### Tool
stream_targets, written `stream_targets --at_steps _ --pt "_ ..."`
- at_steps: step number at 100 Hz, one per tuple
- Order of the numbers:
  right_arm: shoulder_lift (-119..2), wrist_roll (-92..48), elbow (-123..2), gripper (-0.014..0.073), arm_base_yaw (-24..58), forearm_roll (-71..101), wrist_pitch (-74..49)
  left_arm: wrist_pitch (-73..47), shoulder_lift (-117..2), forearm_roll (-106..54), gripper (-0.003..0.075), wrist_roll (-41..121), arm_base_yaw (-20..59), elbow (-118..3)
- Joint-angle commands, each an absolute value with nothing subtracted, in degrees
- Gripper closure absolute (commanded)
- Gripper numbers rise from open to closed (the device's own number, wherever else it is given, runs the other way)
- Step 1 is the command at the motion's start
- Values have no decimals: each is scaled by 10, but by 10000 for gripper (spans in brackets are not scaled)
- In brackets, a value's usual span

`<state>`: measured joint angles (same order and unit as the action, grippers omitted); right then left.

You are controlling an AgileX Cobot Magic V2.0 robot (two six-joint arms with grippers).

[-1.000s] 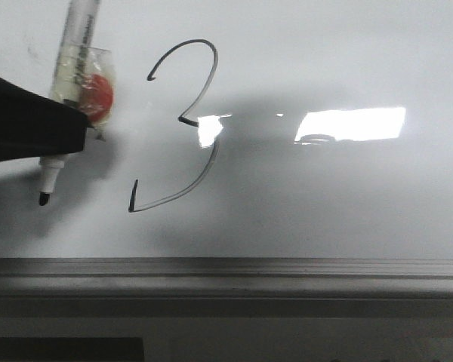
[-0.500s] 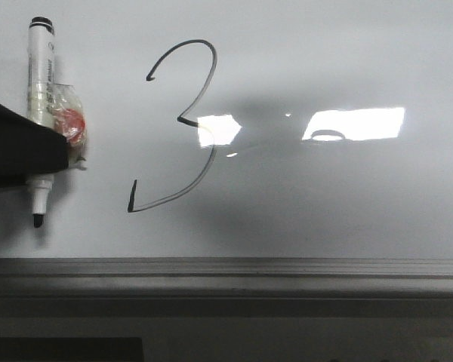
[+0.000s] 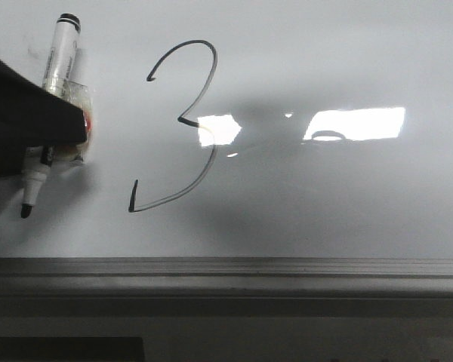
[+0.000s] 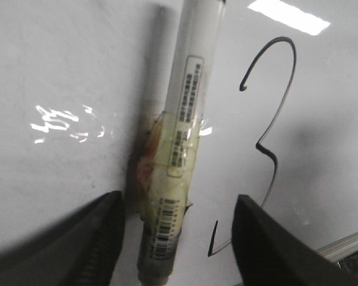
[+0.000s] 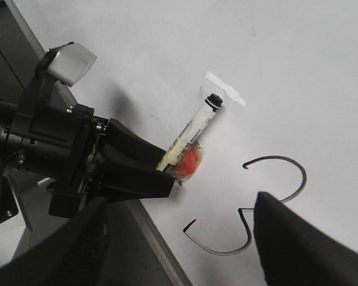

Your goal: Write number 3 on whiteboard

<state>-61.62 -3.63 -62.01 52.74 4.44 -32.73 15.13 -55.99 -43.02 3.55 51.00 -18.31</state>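
Note:
A thin black number 3 (image 3: pixel 183 121) is drawn on the whiteboard (image 3: pixel 325 196); it also shows in the wrist views (image 4: pixel 259 145) (image 5: pixel 244 210). Left of it is a white marker (image 3: pixel 58 56) wrapped in tape with a red patch, its black tip pointing down-left. My left gripper (image 4: pixel 180 199) stands open around the marker (image 4: pixel 188 89), which sits close to one finger with a wide gap to the other. In the front view a dark finger (image 3: pixel 30 124) covers the marker's middle. My right gripper (image 5: pixel 179 202) hangs open over the board near the 3, with nothing in it.
A grey metal rail (image 3: pixel 226 268) runs along the board's near edge. A bright rectangular light reflection (image 3: pixel 355 123) lies right of the 3. The left arm's black body (image 5: pixel 53 143) reaches in over the rail.
The marker dropped lower, then went from upright to tilted, its tip swinging down-left. The left gripper's dark finger now covers more of it. The 3 is unchanged.

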Motion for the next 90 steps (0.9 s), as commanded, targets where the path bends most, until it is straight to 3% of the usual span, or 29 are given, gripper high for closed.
stream_targets --at_steps 1,10,15,19,24,25,26,30,41,73,90 --pt "-603 -39 -640 138 525 47 -288 187 -556 -437 258 32 511 -197" --pt "-600 -39 -640 140 525 47 -290 187 -542 -437 258 38 511 -197" --pt "-595 -39 -640 185 525 45 -293 187 -529 -437 258 40 511 -197" --pt "-590 -39 -640 260 525 41 -293 186 -513 -432 265 52 511 -197" --pt "-579 -39 -639 429 525 36 -294 185 -489 -434 305 68 511 -197" --pt "-574 -39 -638 514 525 34 -294 185 -482 -434 315 69 511 -197" --pt "-574 -39 -638 514 525 34 -294 185 -478 -433 337 71 511 -197" --pt "-563 -39 -636 669 525 30 -296 185 -454 -433 427 84 511 -197" --pt "-528 -39 -620 655 525 23 -295 186 -383 -433 745 144 511 -197" --pt "-323 -41 -421 655 525 -45 -152 118 -218 -430 741 431 511 -187" --pt "-197 -41 -310 655 525 -57 -143 67 -173 -430 741 460 511 -148"
